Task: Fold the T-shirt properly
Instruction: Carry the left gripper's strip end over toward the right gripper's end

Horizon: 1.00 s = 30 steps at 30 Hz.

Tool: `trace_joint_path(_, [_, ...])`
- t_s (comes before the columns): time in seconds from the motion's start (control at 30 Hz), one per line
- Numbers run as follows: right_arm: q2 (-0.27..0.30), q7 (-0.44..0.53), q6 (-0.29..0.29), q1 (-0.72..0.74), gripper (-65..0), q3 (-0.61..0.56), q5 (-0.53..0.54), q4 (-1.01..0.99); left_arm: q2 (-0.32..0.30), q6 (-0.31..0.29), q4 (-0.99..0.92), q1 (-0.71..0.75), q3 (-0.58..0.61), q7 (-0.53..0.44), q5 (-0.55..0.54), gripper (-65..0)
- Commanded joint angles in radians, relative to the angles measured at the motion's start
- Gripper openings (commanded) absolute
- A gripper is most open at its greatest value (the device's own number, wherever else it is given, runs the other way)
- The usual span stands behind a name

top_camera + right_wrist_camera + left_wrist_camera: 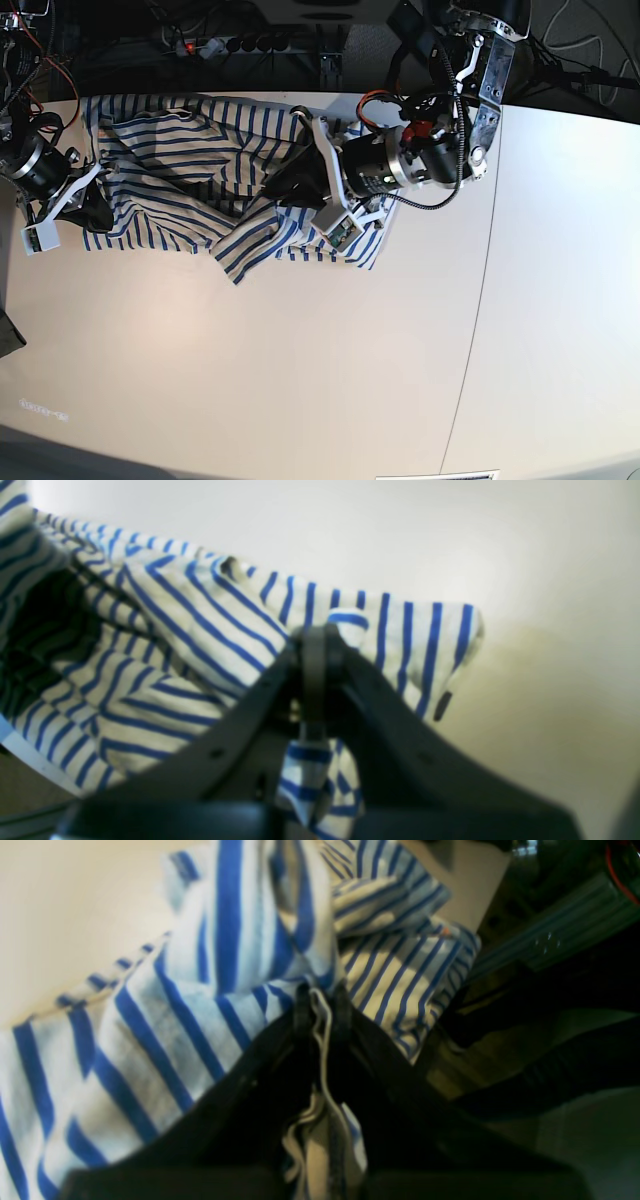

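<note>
Bare table [300,380] beside the bunched T-shirt [190,170] offers passage.

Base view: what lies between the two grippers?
Only the T-shirt, bunched and wrinkled on the table, spans from the right gripper to the left gripper.

Left pincer [320,1005] clamped on bunched T-shirt [165,1005] fabric

No text, brand, number or sign can be read in any of the views. A small dark tab [442,706] hangs at the T-shirt's [200,645] edge, right of centre in the right wrist view, but it is blurred. Faint pale marks [40,409] on the tabletop [300,380], lower left of the base view, are too small to make out.
</note>
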Motion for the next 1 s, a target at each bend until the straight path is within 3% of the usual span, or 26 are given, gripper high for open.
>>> trace_joint_path(0.0, [0.019,0.023,0.069,0.007,-65.0,0.01,0.02,0.017,0.013,0.003,0.006,-0.015,0.001,-0.026,-0.014,-65.0])
trace_joint_path(0.17, [0.019,0.023,0.069,0.007,-65.0,0.01,0.019,0.017,0.032,0.0,-0.016,-0.021,0.007,-0.035,-0.011,-65.0])
trace_joint_path(0.3, [0.019,0.023,0.068,0.007,-65.0,0.01,0.019,0.017,0.032,0.0,-0.016,-0.021,0.042,-0.042,0.056,-29.9])
trace_joint_path(0.37, [0.019,0.023,0.068,0.007,-65.0,0.01,0.019,0.017,0.033,0.0,-0.016,-0.021,0.07,-0.047,0.071,-25.0])
trace_joint_path(0.6, [0.019,0.024,0.068,0.007,-65.0,0.01,0.019,0.017,0.033,0.004,-0.015,-0.027,0.137,-0.105,0.071,-25.1])
trace_joint_path(0.83, [0.02,0.05,0.068,0.013,-65.0,0.012,-0.015,0.017,0.032,0.004,-0.014,-0.058,0.032,-0.093,0.071,-26.3])
trace_joint_path(0.9, [0.021,0.048,0.067,0.031,-65.0,0.027,-0.039,0.017,0.032,0.004,-0.014,-0.057,-0.019,-0.073,0.069,-33.5])
trace_joint_path(0.97, [0.025,0.043,0.067,0.053,-65.0,0.063,-0.042,0.017,0.03,0.004,-0.014,-0.057,-0.063,-0.035,0.061,-48.3])
